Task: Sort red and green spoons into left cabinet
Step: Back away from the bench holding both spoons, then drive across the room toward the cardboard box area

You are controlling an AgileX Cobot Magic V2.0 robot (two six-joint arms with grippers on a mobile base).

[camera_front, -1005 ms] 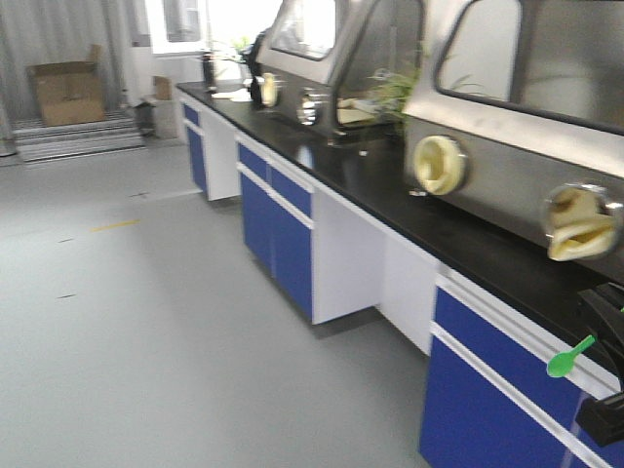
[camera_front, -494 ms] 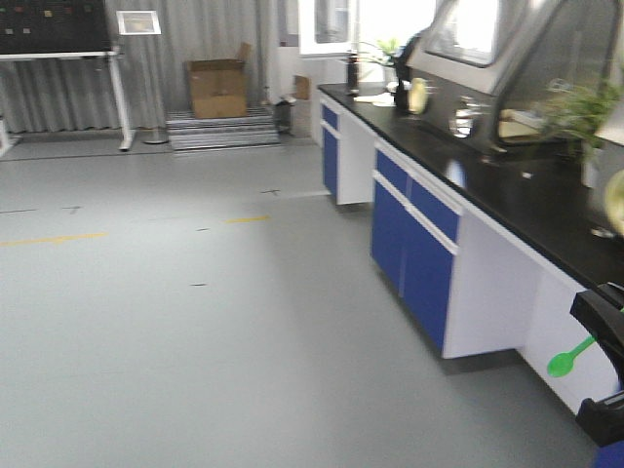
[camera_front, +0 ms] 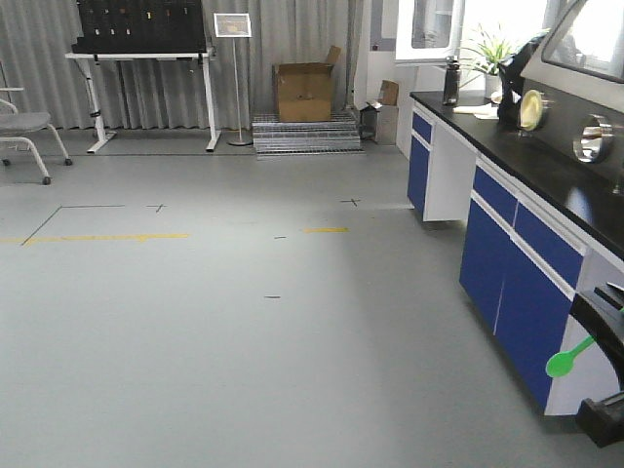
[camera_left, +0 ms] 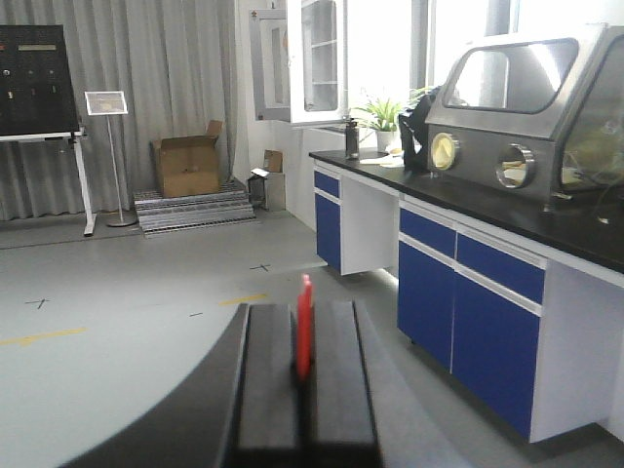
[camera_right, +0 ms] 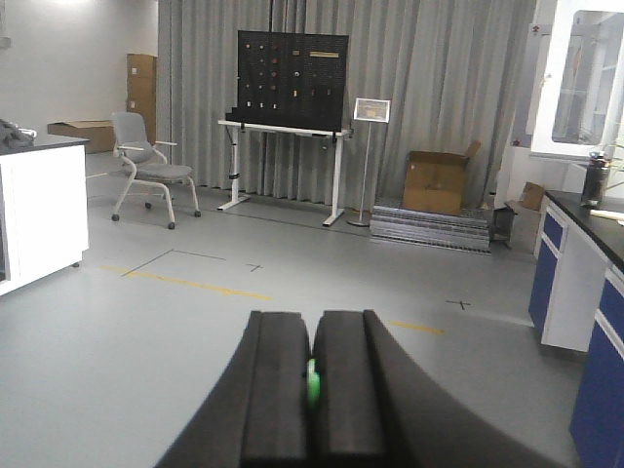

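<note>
Carriage toward the left cabinet, which the right wrist view shows, calls for firm grips and smooth driving past the blue-fronted bench (camera_front: 517, 283): the left hand (camera_left: 300, 310) is clenched on the red spoon (camera_left: 305, 336), the right hand (camera_right: 312, 320) on the green spoon (camera_right: 313, 382), whose bowl juts sideways.

One red spoon (camera_left: 304, 327), one green spoon (camera_front: 568, 357) (two altogether) and one office chair (camera_right: 154, 171).

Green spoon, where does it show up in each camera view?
Front view: green spoon at lower right, near the edge.
Left wrist: not in it.
Right wrist: a green sliver at bottom centre, clamped in the right pincer.
Shared landmark: the open cardboard box, seen in all three.
</note>
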